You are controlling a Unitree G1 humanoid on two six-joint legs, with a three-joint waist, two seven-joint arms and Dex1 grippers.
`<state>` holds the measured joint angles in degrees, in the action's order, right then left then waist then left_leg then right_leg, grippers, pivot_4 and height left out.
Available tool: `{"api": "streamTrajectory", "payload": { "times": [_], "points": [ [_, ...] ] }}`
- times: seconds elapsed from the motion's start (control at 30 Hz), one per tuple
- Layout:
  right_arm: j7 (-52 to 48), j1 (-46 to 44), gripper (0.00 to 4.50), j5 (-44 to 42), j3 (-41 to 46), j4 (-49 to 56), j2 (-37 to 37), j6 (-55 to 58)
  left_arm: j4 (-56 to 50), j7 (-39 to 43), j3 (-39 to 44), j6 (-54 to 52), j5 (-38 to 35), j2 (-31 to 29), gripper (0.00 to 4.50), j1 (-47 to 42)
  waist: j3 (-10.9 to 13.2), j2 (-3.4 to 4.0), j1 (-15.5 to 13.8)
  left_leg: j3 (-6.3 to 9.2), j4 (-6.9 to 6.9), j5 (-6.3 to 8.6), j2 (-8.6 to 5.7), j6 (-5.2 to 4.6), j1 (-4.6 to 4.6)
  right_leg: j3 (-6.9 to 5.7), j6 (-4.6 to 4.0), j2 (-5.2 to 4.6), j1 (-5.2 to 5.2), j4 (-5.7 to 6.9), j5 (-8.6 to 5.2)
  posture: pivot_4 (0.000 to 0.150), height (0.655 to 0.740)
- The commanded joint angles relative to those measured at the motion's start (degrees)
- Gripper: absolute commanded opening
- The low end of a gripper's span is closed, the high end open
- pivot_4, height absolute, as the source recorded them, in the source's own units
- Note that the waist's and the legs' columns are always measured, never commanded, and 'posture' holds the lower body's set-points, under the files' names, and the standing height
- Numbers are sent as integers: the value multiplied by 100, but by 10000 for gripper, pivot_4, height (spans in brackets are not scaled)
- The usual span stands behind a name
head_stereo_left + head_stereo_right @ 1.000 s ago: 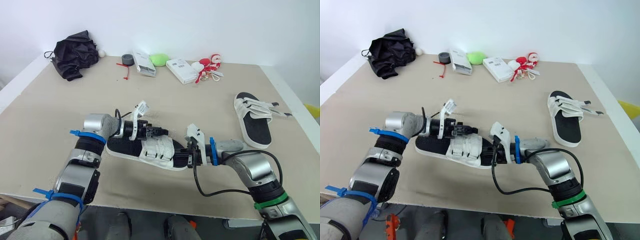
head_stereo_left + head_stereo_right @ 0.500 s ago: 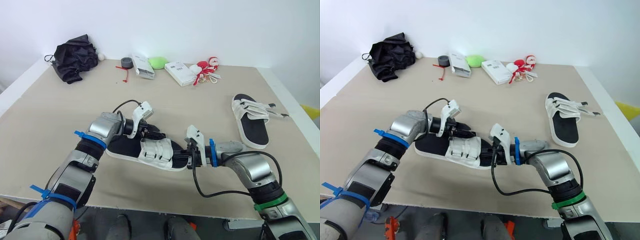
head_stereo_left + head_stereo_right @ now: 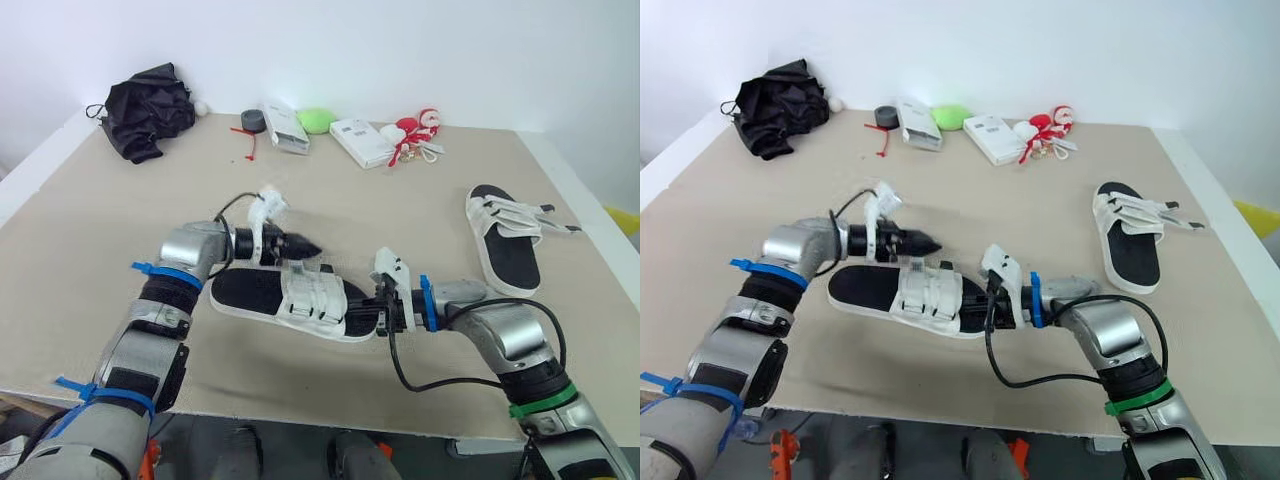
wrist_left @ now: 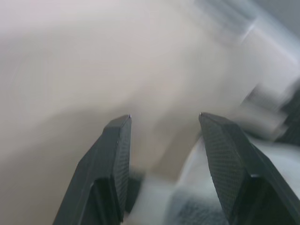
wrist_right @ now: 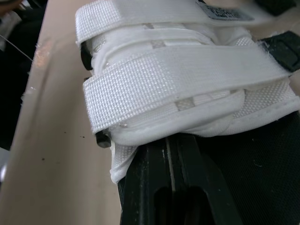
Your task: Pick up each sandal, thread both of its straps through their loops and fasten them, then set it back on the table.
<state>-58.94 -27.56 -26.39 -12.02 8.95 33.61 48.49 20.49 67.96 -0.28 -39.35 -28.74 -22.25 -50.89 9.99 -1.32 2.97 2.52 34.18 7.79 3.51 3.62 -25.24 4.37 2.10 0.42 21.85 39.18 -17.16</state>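
Near sandal (image 3: pixel 285 302) mid-table, long axis 9-to-3. Our right gripper (image 3: pixel 373 318) looks shut on top of sole at 3 o'clock end. Left gripper (image 3: pixel 305 244), fingers apart, hovers at 11 of straps (image 3: pixel 318 295), but we reckon right's nearer.

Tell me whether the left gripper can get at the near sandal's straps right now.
Probably yes: the left gripper, open, hovers close by the straps of the near sandal, with nothing between them.

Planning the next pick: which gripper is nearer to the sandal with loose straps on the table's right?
Right. The right gripper is at the end of the near sandal, left of the far sandal; the left gripper is farther left, by the near one's straps.
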Motion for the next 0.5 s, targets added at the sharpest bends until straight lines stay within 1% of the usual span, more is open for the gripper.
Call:
{"api": "streamTrajectory", "payload": {
  "times": [0.03,0.1,0.2,0.33,0.5],
  "points": [
    [170,-51,0,-350,553,538,175,303,-960,379,340,307,-322,-402,23656,531,16,8,-15,1,0,0,0,0,-1,-1,1,0,0,0,-1,1500,7322],
    [332,-37,0,-653,904,754,136,544,-1379,536,412,505,-397,-615,23656,883,25,5,-19,1,0,0,0,0,-7,-1,0,0,7,0,0,1500,7322],
    [462,70,0,-960,1256,1103,231,778,-1719,707,361,1222,-146,-907,23656,1424,31,2,-28,1,0,0,0,0,-12,-2,-1,-2,10,0,0,1500,7322],
    [644,280,0,-1286,1710,1537,473,1008,-1844,1014,208,2273,279,-1249,23656,2129,31,2,-34,0,1,0,0,0,-12,-2,-2,-3,9,0,0,1500,7322],
    [616,719,0,-1401,2217,1874,1017,1006,-1768,1198,29,2852,551,-1408,23656,2486,32,0,-61,-2,5,0,-2,0,-16,-3,-3,-8,12,0,-1,1500,7322]
  ]
}}
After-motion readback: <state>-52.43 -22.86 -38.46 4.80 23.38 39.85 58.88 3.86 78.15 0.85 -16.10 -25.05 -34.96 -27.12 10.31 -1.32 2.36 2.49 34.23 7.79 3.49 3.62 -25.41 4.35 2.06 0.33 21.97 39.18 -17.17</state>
